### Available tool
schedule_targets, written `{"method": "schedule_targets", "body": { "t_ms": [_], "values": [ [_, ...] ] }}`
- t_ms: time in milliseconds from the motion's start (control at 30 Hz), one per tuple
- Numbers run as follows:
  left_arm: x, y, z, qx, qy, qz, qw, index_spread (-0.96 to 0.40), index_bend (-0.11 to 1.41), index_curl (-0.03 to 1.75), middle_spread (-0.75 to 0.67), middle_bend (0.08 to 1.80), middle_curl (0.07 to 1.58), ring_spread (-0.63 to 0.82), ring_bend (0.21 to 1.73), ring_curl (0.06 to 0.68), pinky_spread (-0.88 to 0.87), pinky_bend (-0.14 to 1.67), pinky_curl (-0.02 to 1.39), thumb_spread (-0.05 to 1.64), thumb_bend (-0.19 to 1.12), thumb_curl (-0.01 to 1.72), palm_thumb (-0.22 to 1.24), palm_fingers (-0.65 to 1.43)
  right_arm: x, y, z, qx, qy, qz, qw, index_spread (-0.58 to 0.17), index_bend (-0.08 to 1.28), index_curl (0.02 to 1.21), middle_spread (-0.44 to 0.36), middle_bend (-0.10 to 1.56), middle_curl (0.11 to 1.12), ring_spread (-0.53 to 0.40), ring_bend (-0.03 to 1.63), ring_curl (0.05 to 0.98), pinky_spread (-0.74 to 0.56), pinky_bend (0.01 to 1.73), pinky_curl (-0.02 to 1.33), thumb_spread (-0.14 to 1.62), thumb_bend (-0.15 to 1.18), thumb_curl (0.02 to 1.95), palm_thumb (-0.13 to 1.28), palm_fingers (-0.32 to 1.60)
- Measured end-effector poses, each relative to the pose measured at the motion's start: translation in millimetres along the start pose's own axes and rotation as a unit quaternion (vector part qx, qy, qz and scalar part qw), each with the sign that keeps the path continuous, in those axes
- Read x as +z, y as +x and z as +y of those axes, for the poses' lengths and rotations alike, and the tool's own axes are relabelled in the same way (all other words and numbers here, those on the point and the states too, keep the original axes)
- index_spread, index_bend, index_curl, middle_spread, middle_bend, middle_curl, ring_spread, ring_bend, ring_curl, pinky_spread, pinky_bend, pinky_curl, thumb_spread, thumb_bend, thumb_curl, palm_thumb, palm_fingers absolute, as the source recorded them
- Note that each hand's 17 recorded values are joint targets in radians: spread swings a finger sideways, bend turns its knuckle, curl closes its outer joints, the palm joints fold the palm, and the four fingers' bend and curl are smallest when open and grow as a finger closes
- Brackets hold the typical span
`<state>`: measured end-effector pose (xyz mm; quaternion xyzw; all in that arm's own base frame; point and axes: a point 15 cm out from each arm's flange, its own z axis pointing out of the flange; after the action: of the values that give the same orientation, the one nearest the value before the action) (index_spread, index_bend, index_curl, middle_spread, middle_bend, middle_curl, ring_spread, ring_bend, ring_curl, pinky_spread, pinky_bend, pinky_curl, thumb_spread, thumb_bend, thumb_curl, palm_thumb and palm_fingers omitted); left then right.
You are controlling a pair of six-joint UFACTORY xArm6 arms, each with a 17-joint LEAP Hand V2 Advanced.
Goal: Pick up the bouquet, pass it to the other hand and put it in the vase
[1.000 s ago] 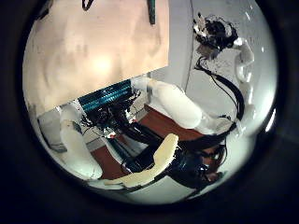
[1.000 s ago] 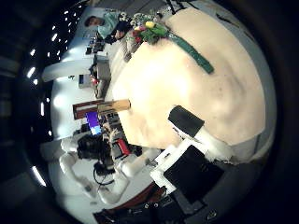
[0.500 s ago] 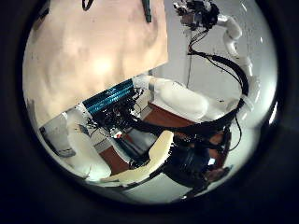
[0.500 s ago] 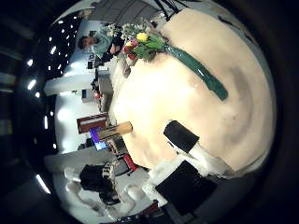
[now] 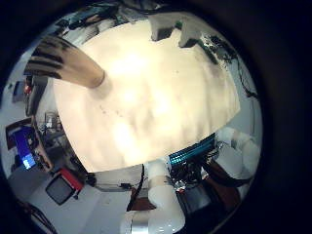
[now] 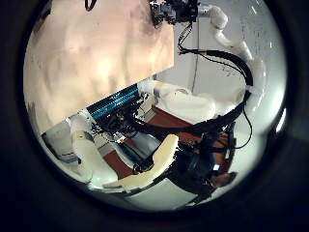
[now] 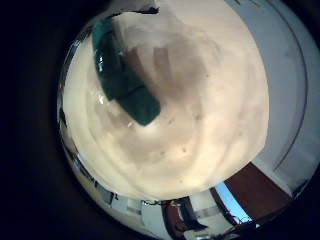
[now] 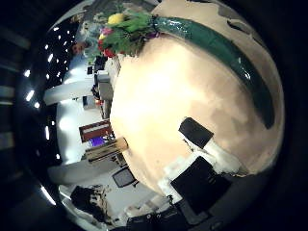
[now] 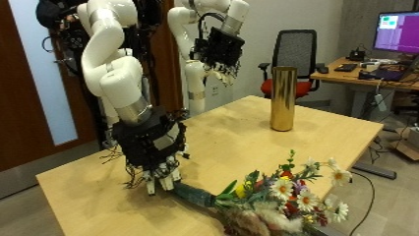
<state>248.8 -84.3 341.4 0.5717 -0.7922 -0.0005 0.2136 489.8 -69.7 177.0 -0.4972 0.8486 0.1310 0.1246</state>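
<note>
The bouquet lies on the wooden table (image 9: 222,133), its flowers (image 9: 296,191) at the near edge and its dark green wrapped stem (image 9: 197,195) pointing toward my right hand (image 9: 154,155). That hand hangs low over the stem's end, fingers straight down and open; whether they touch it I cannot tell. The stem (image 8: 226,53) runs close past the right palm, with the flowers (image 8: 120,21) beyond, and the stem (image 7: 122,78) also fills part of the little finger side view. The tall golden vase (image 9: 281,98) stands upright at the table's far side. My left hand (image 9: 216,44) hangs high above the table, fingers relaxed and empty.
A black office chair (image 9: 299,49) and a desk with a monitor (image 9: 393,29) stand behind the table. The vase (image 5: 70,63) and the right hand (image 5: 175,34) both show on the table below the left palm. A wooden door (image 9: 20,98) is at the back.
The right hand has come down closer to the stem, which now looks larger in its thumb side view. The left palm's picture is nearly the same, with the right hand now over the table.
</note>
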Motion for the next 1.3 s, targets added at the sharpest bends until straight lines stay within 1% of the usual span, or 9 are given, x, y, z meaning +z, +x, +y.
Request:
{"method": "schedule_targets", "body": {
  "t_ms": [100, 367, 800, 1067, 1133, 1300],
  "values": [
    [-1, -2, 0, 0.0, 0.0, 0.0, 1.0, 0.33, 0.16, 0.28, 0.41, 0.25, 0.32, 0.53, 0.46, 0.214, 0.49, 0.2, 0.31, 0.88, -0.03, 0.31, 0.22, 0.07, 0, -1, -12, 0.005, 0.003, 0.002, 1.0, -0.01, 0.15, 0.25, 0.19, 0.52, 0.37, 0.084, 0.8, 0.211, 0.2, 0.57, 0.24, 0.99, -0.02, 0.41, 0.73, 0.18],
    [-1, -2, -2, -0.002, 0.0, 0.002, 1.0, 0.33, 0.16, 0.28, 0.4, 0.25, 0.32, 0.53, 0.46, 0.215, 0.49, 0.2, 0.31, 0.88, -0.03, 0.31, 0.22, 0.07, 11, 5, -14, 0.014, -0.006, 0.006, 1.0, -0.009, 0.15, 0.26, 0.18, 0.52, 0.37, 0.08, 0.8, 0.215, 0.21, 0.56, 0.24, 0.95, -0.02, 0.45, 0.8, 0.18],
    [1, 0, -10, 0.002, -0.01, 0.002, 0.9999, 0.33, 0.16, 0.29, 0.4, 0.24, 0.33, 0.53, 0.46, 0.215, 0.49, 0.19, 0.31, 0.88, -0.03, 0.3, 0.23, 0.07, 22, 19, -16, 0.027, -0.02, 0.009, 0.999, 0.002, 0.15, 0.27, 0.175, 0.51, 0.37, 0.073, 0.8, 0.22, 0.21, 0.53, 0.24, 0.94, -0.03, 0.47, 0.81, 0.19],
    [0, 0, -11, 0.004, -0.009, 0.002, 1.0, 0.33, 0.16, 0.29, 0.4, 0.24, 0.33, 0.53, 0.45, 0.215, 0.49, 0.19, 0.31, 0.88, -0.03, 0.3, 0.23, 0.07, 28, 26, -17, 0.034, -0.027, 0.01, 0.999, 0.004, 0.16, 0.28, 0.176, 0.51, 0.37, 0.073, 0.79, 0.221, 0.21, 0.5, 0.24, 0.94, -0.02, 0.48, 0.82, 0.2],
    [1, 1, -11, 0.005, -0.011, 0.003, 0.9999, 0.33, 0.16, 0.29, 0.4, 0.24, 0.33, 0.53, 0.46, 0.216, 0.49, 0.2, 0.31, 0.88, -0.03, 0.3, 0.23, 0.07, 30, 27, -16, 0.035, -0.031, 0.01, 0.999, -0.01, 0.18, 0.29, 0.177, 0.49, 0.37, 0.073, 0.77, 0.216, 0.21, 0.48, 0.23, 0.94, -0.03, 0.48, 0.82, 0.22],
    [1, 3, -11, 0.011, -0.011, 0.004, 0.9999, 0.33, 0.16, 0.29, 0.4, 0.24, 0.33, 0.53, 0.46, 0.217, 0.49, 0.2, 0.31, 0.88, -0.03, 0.3, 0.23, 0.07, 30, 24, -10, 0.032, -0.051, 0.01, 0.998, -0.016, 0.19, 0.32, 0.178, 0.47, 0.36, 0.074, 0.74, 0.21, 0.21, 0.45, 0.23, 0.93, -0.02, 0.48, 0.83, 0.25]
  ]
}}
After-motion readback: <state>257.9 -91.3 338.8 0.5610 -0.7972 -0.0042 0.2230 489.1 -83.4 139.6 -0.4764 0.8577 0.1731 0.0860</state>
